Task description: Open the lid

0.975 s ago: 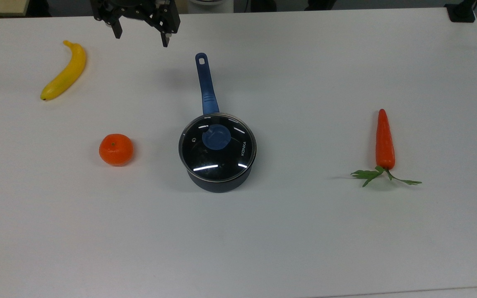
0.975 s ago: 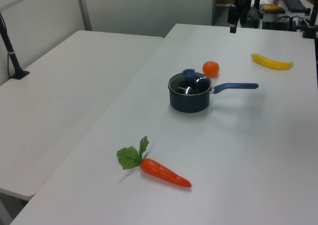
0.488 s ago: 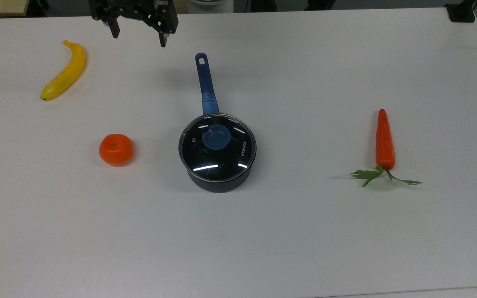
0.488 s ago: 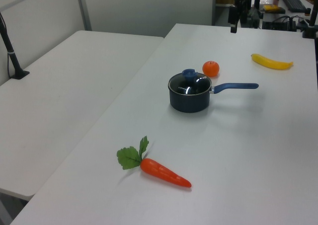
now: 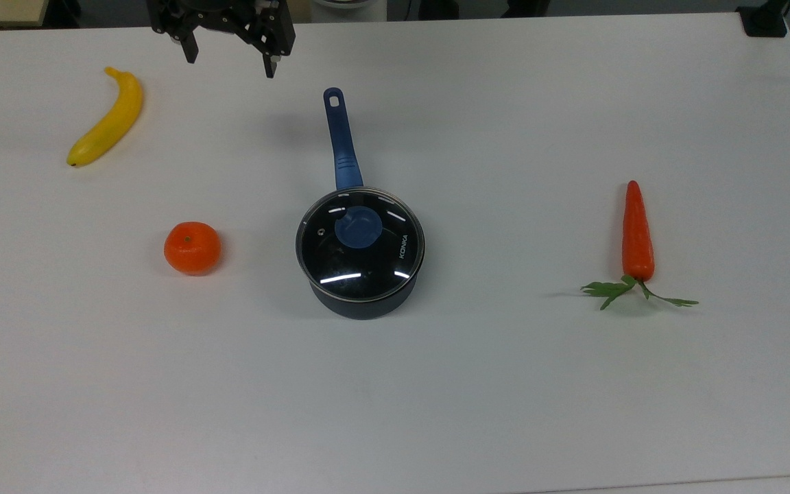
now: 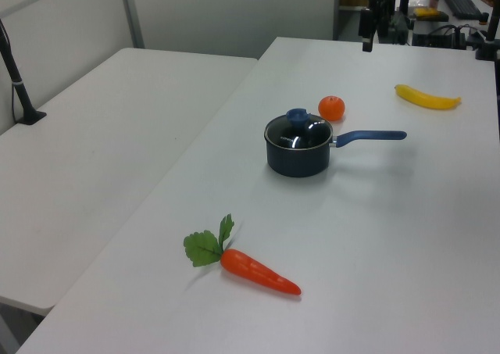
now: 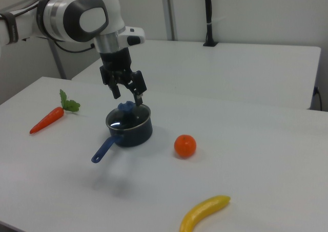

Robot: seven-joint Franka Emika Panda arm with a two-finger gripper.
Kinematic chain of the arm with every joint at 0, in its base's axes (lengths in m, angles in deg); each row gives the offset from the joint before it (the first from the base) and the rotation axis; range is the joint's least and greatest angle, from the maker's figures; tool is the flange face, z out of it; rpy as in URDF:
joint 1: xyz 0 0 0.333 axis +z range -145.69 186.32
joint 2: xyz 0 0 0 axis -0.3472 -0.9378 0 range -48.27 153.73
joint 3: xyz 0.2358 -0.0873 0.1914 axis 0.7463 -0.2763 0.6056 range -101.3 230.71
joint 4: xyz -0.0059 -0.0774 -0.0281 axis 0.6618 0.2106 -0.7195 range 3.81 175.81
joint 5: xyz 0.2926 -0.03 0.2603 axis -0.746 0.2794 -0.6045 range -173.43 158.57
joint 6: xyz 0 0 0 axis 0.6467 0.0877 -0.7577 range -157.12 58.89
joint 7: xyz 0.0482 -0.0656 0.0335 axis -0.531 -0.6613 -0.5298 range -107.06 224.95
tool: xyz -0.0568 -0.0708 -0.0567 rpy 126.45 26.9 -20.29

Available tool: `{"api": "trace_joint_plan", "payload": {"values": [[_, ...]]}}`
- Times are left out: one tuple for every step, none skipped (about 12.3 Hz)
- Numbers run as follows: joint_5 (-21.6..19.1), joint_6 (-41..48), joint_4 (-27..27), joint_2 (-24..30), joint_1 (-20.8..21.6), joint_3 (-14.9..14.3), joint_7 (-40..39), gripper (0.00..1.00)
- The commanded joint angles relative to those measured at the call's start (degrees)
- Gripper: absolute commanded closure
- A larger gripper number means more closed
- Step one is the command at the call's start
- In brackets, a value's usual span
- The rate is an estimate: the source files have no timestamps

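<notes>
Still seated: lid (image 5: 360, 244) (print "KONKA") on saucepan (image 5: 363, 300)

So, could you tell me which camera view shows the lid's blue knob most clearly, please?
The top view: it looks straight down on the blue knob, centred on the glass lid. The left view shows the knob from the side, standing above the rim. In the right view the gripper stands partly in front of it.
</notes>
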Motion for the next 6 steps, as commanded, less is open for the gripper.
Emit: {"api": "trace_joint_plan", "payload": {"values": [[0.95, -0.24, 0.42, 0.92, -0.20, 0.22, -0.41, 0.00], [0.95, -0.24, 0.33, 0.84, -0.20, 0.13, -0.41, 0.00], [0.87, -0.41, 0.33, 0.92, -0.29, 0.13, -0.41, 0.00], [0.78, -0.41, 0.16, 0.92, -0.29, 0.04, 0.02, 0.00], [0.69, 0.02, -1.06, 0.92, -0.72, 0.13, -0.06, 0.00], [0.69, -0.32, -1.16, 0.75, -0.56, 0.13, 0.29, 0.00]]}}
